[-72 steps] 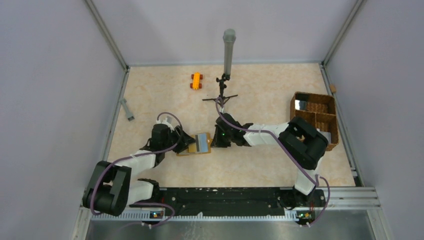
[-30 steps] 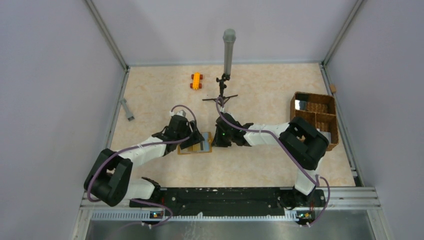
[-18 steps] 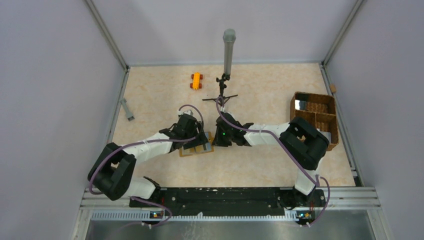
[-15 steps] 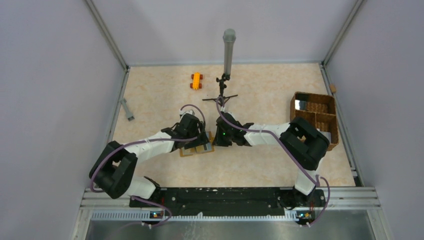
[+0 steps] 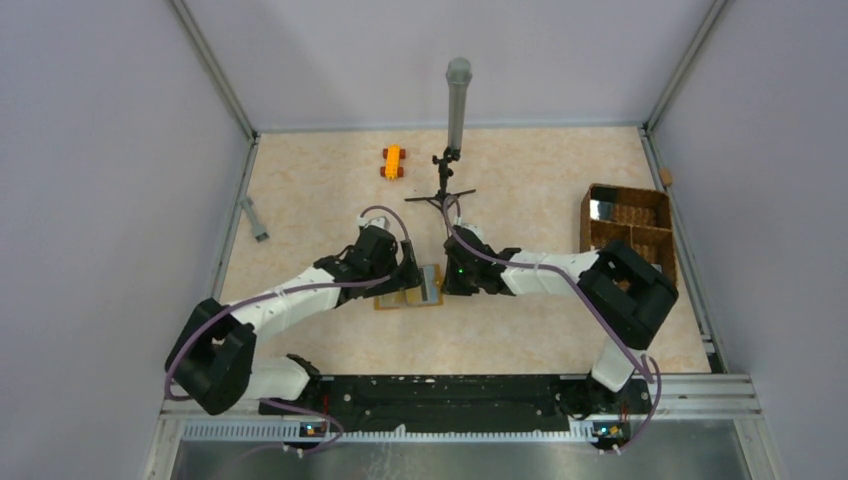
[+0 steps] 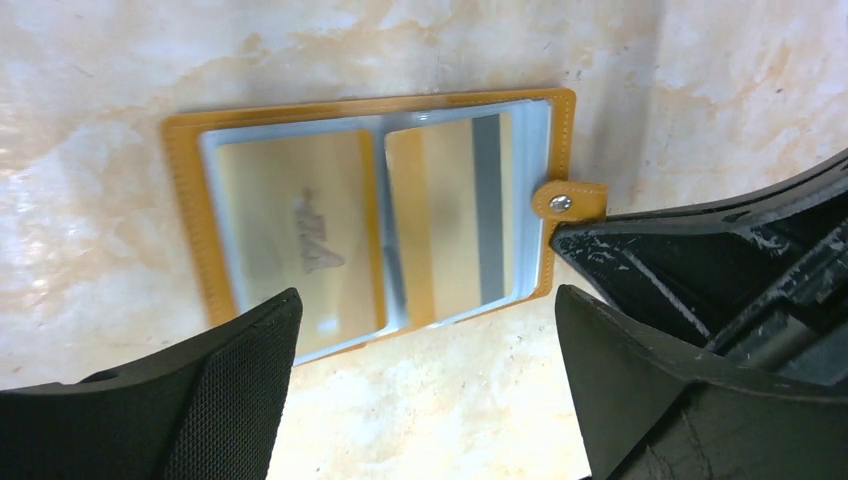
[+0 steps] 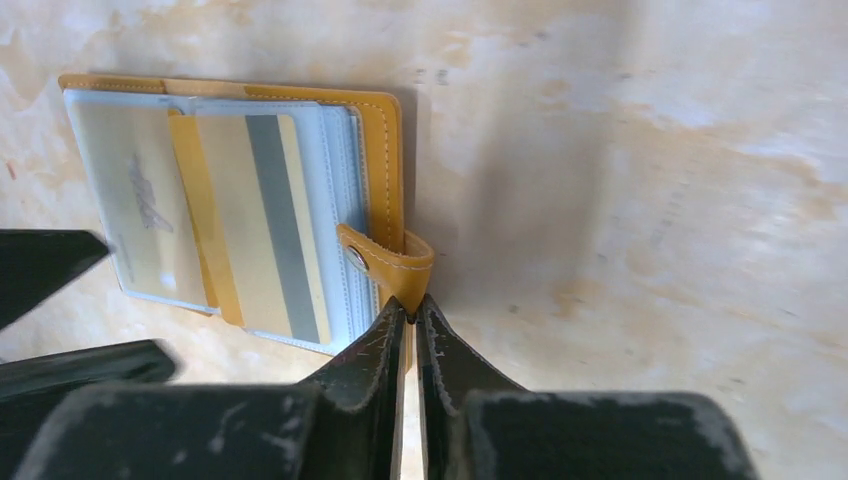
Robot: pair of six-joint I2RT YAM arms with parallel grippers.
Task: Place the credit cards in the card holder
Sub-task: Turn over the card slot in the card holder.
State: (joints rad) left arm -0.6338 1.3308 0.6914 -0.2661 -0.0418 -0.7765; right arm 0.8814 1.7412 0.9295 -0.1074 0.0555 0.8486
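The mustard-orange card holder lies open and flat on the table between both arms. Its clear sleeves show one credit card with a grey stripe and one with a faint logo. The striped card is inside a sleeve. My left gripper hovers open at the holder's near edge, nothing between its fingers. My right gripper is shut on the holder's snap tab at its right edge.
An orange toy car sits at the back. A grey cylinder on a small black tripod stands behind the holder. A brown wicker compartment basket is at the right. A small grey piece lies by the left wall.
My left gripper moved right over the holder and opened its jaws wide. The holder and my right gripper shifted slightly to the right; the right stays shut on the tab.
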